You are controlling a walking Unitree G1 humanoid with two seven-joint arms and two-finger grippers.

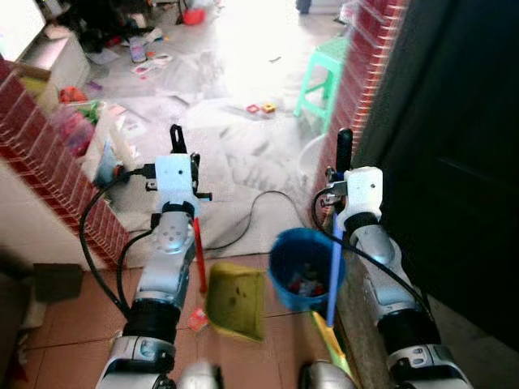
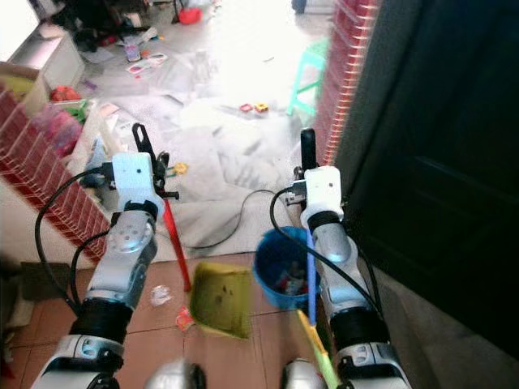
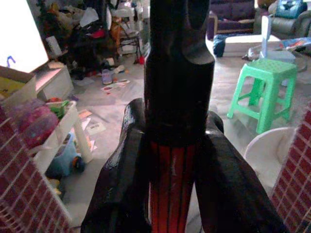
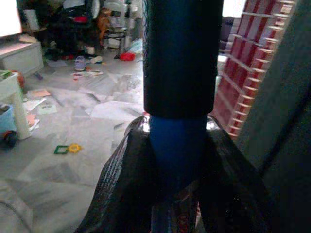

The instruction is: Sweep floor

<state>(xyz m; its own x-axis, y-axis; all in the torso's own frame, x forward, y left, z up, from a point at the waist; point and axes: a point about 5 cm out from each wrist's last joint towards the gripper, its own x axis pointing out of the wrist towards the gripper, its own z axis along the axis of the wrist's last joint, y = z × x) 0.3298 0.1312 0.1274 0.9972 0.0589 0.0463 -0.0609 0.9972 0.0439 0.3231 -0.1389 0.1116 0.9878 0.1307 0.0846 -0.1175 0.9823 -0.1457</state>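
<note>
the left gripper (image 3: 170, 194) is clamped on the red handle (image 1: 198, 251) of a dustpan, its two black fingers (image 3: 121, 184) pressed to either side of the ribbed red shaft just below the handle's black end grip (image 3: 177, 73). below this gripper the handle runs down to the yellow-green dustpan (image 1: 235, 300), which sits on the terracotta tiled floor (image 1: 65, 320) between the two arms.

the right gripper (image 4: 170, 194) is closed around the blue broom handle (image 1: 334, 267), fingers (image 4: 228, 179) hugging the blue shaft right under its black top grip (image 4: 182, 53). the handle drops straight down from this gripper, past the rim of a blue bucket (image 1: 284, 251), to a yellow-green part near the floor (image 1: 328, 336). the bucket sits just beside the right forearm, touching or nearly touching the dustpan's edge, with small bits of rubbish inside.

a scrap of litter (image 1: 196, 318) lies on the tiles just left of the dustpan, under the left forearm. ahead of both grippers a black cable (image 1: 259, 203) loops across pale sheeting. farther ahead stand a green plastic stool (image 1: 320, 77) and a red brick-patterned wall edge (image 1: 357, 89) beside the right gripper.
</note>
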